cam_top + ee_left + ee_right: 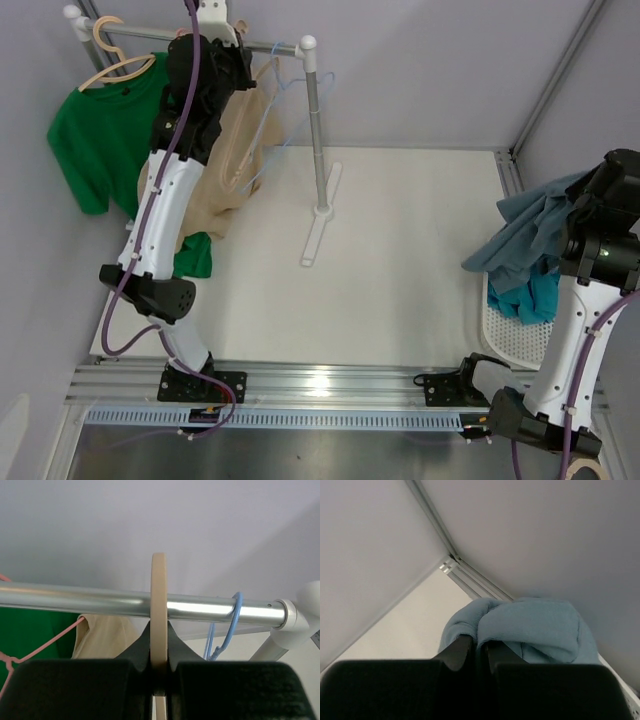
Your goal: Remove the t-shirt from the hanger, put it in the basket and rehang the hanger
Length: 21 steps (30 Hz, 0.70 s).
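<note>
The left gripper [159, 655] has its two fingers pressed on the thin hook of the tan hanger [159, 595], one finger on each side. The hook goes over the shiny metal rail [75, 597]. The lower part of the hanger is hidden behind the black fingers.

Just under the rail, on the left of the hook, hangs the tan t-shirt [228, 165]. It is on its hanger, and the left arm covers part of it. Further left along the rail is a green t-shirt [100, 130] on a tan hanger [50, 642]. Its bottom edge is tucked behind the arm. On the right of the hook, near the end of the rail, hangs a thin blue hanger [234, 617] with no clothes on it.

The right gripper [479, 642] is far from the rail, at the right side of the table. Its fingers are closed on a fold of a grey-blue cloth [530, 630]. The cloth hangs down and hides the fingers from above. Under it lies a teal cloth [535, 298] in a white basket [510, 340]. The basket is partly covered, so its whole shape is hard to see.
</note>
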### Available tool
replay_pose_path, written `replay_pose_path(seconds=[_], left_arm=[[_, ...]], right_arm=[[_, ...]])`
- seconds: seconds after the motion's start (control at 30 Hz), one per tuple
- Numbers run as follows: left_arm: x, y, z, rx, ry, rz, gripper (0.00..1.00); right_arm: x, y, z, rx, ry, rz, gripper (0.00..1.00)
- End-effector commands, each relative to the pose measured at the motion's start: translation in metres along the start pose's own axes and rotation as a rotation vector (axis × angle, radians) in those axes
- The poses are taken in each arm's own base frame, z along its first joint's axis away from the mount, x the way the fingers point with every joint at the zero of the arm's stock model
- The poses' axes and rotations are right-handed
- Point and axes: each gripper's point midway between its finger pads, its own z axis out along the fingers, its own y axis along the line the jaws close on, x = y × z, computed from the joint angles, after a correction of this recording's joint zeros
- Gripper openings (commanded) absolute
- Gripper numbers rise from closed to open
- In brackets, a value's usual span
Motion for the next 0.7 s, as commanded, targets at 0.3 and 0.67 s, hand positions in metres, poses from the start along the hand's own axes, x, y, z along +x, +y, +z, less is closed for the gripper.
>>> replay_pose_path(seconds=[0.3,0.67], left_arm=[[0.016,-0.016,0.015,0.088,-0.004,-0.024,0.04],[-0.008,-0.005,-0.010,0.038,-0.028,-0.024,0.99]], right_arm=[[0.024,-0.052,0.016,0.136,-0.031,0.228,0.00],[0.025,-0.045,0.014,0.090,-0.035,0.230,0.99]])
